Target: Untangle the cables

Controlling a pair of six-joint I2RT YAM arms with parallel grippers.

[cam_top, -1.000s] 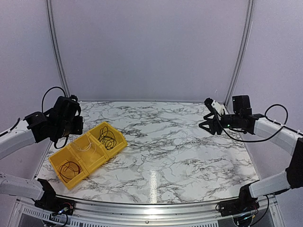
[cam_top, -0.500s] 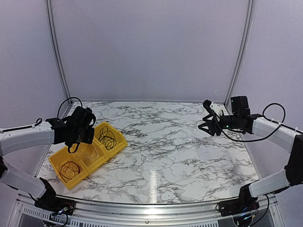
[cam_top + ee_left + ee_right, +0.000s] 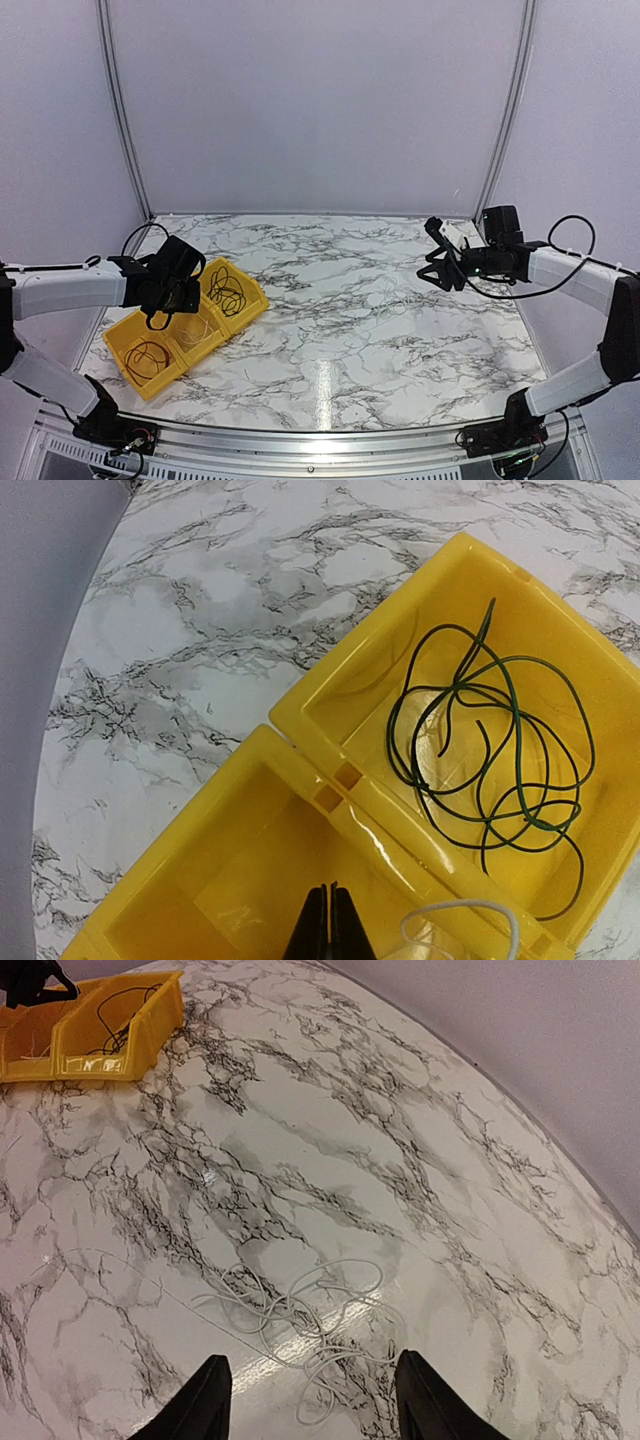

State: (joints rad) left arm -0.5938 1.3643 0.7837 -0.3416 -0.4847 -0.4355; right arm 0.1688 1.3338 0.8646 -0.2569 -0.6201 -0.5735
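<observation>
A tangle of thin white cable [image 3: 300, 1310] lies on the marble table, just ahead of and between the fingers of my open right gripper [image 3: 315, 1400], which hovers above it. In the top view that gripper [image 3: 440, 272] is at the right. A yellow three-compartment bin [image 3: 250, 300] stands at the left. Its far compartment holds a loose dark cable [image 3: 490, 750], also seen from above [image 3: 228, 290]. Its near compartment holds a dark loop [image 3: 148, 357]. My left gripper [image 3: 328, 905] is shut on a white cable over the middle compartment, next to a loop of that cable.
The bin's yellow divider wall [image 3: 400, 830] runs just ahead of the left fingers. The purple side wall [image 3: 40, 680] is close on the left. The bin also shows far off in the right wrist view [image 3: 90, 1030]. Bare marble lies between bin and white tangle.
My left arm has swung right and down from beside the bin to over its middle compartment. My right gripper has moved slightly down and stays open.
</observation>
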